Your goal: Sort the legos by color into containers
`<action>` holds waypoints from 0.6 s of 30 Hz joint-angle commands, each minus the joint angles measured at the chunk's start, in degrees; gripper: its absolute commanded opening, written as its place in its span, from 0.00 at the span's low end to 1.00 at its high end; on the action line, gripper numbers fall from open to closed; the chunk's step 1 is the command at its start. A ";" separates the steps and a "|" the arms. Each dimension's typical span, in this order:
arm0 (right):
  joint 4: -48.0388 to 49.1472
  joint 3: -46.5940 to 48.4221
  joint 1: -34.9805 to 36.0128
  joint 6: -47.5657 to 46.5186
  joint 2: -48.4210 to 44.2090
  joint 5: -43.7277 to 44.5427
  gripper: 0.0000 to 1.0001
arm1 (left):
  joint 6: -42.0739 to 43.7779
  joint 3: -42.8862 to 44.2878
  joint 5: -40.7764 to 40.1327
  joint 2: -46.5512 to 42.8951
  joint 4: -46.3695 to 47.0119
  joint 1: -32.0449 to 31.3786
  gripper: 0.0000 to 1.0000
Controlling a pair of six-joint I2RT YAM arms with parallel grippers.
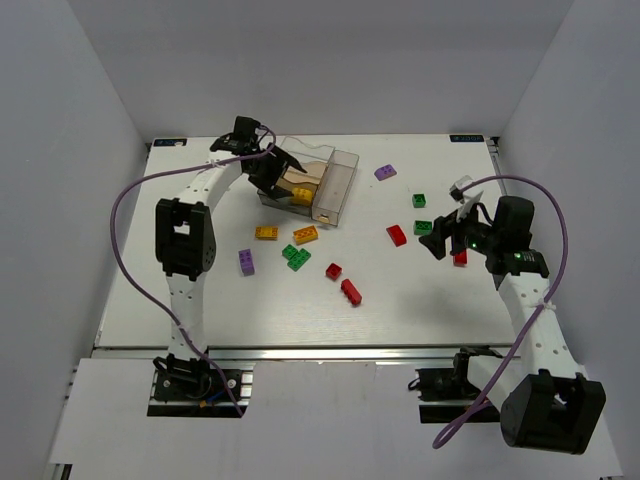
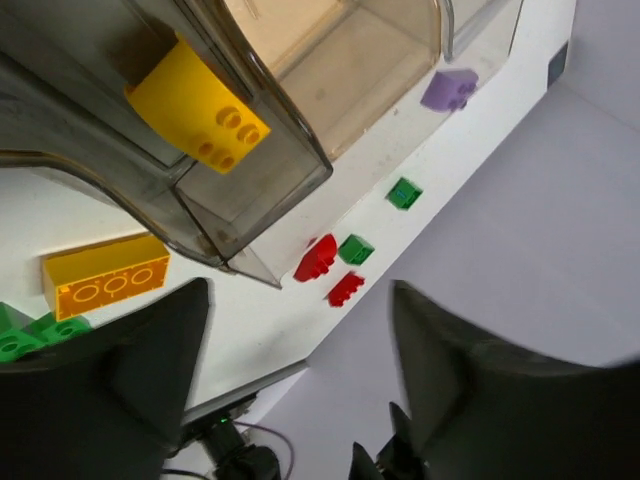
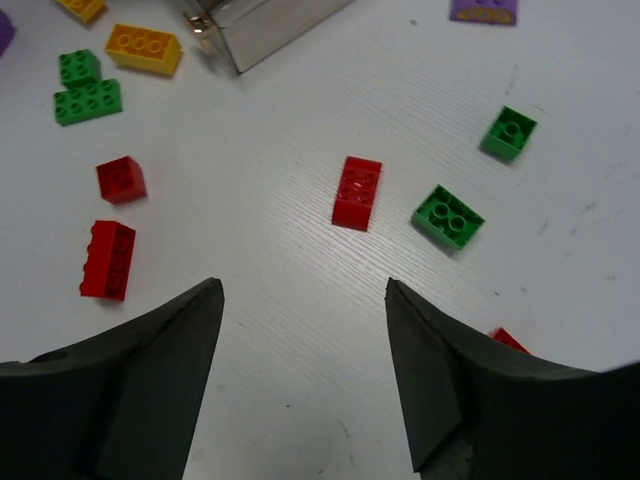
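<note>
The clear brownish box (image 1: 335, 185) stands at the back middle of the table. An orange-yellow brick (image 2: 195, 110) lies inside one compartment. My left gripper (image 1: 285, 165) hovers over the box, open, with nothing between its fingers (image 2: 150, 350). My right gripper (image 3: 302, 285) is open and empty above bare table on the right. Ahead of it lie a red brick (image 3: 357, 192) and two green bricks (image 3: 447, 217) (image 3: 508, 132). Another red brick (image 3: 508, 340) peeks out beside its right finger. Loose yellow (image 1: 266, 232), green (image 1: 296, 256), purple (image 1: 246, 262) and red (image 1: 351, 291) bricks lie mid-table.
A purple brick (image 1: 385, 172) lies right of the box. White walls close in the table on three sides. Purple cables loop beside both arms. The table's metal front rail (image 1: 300, 350) runs in front of the arm bases.
</note>
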 commanded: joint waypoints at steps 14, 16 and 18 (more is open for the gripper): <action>-23.43 18.62 24.26 -63.49 23.04 -19.41 0.71 | 48.22 -38.00 -7.22 -40.04 15.20 4.36 0.69; -24.15 22.67 29.62 -64.04 28.06 -15.09 0.70 | 50.10 -42.73 -12.88 -45.38 15.54 4.36 0.83; -23.73 28.90 34.13 -63.00 34.48 -7.72 0.68 | 50.81 -45.82 -20.24 -49.70 17.47 3.74 0.93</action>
